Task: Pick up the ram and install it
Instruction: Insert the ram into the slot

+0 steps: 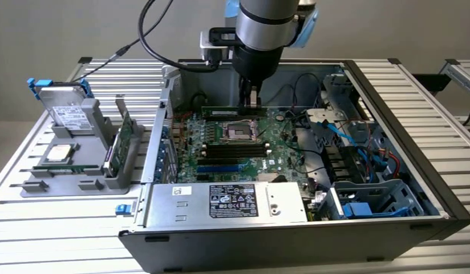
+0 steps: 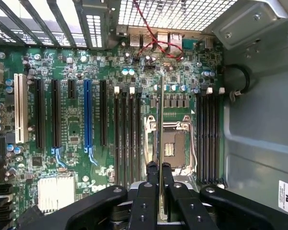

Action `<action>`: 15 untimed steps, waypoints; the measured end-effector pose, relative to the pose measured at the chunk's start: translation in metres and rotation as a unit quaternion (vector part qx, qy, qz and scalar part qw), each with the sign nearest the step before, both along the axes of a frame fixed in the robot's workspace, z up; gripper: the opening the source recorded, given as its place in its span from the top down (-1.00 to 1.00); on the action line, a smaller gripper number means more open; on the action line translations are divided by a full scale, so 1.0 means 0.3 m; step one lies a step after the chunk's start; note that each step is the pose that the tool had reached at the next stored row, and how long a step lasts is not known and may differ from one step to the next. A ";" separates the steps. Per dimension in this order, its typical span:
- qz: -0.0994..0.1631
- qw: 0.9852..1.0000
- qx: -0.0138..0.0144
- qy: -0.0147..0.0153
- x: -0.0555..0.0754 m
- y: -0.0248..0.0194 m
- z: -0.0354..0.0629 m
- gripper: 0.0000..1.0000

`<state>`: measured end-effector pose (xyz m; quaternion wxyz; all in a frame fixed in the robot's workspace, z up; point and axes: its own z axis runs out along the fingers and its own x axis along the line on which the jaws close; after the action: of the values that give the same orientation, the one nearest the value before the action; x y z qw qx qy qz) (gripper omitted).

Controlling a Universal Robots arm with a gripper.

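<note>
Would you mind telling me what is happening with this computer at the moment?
A robot arm is working inside an open computer case. Its end effector is shut on the ram, holding it on edge above the motherboard, over the CPU socket and between two banks of memory slots. The stick does not look seated in a slot yet.
</note>
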<state>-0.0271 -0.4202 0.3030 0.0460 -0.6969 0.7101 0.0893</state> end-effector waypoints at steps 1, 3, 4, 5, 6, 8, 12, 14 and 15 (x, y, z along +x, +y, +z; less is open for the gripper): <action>0.000 1.000 -0.003 0.000 0.000 0.000 -0.002 0.73; 0.000 1.000 -0.011 0.000 0.000 0.000 -0.006 0.73; 0.001 1.000 -0.015 0.000 0.000 0.000 -0.008 0.73; 0.001 1.000 -0.019 0.000 0.000 0.000 -0.009 0.73; 0.002 1.000 -0.023 0.000 0.000 0.000 -0.010 0.73; 0.003 1.000 -0.030 0.000 0.001 0.000 -0.015 0.73; 0.008 0.999 -0.037 0.000 0.012 0.000 -0.031 0.73; 0.011 0.999 -0.040 0.000 0.021 0.000 -0.041 0.73; 0.014 0.999 -0.041 0.000 0.024 0.000 -0.045 0.73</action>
<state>-0.0199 -0.4201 0.2894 0.0160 -0.7077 0.7037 0.0607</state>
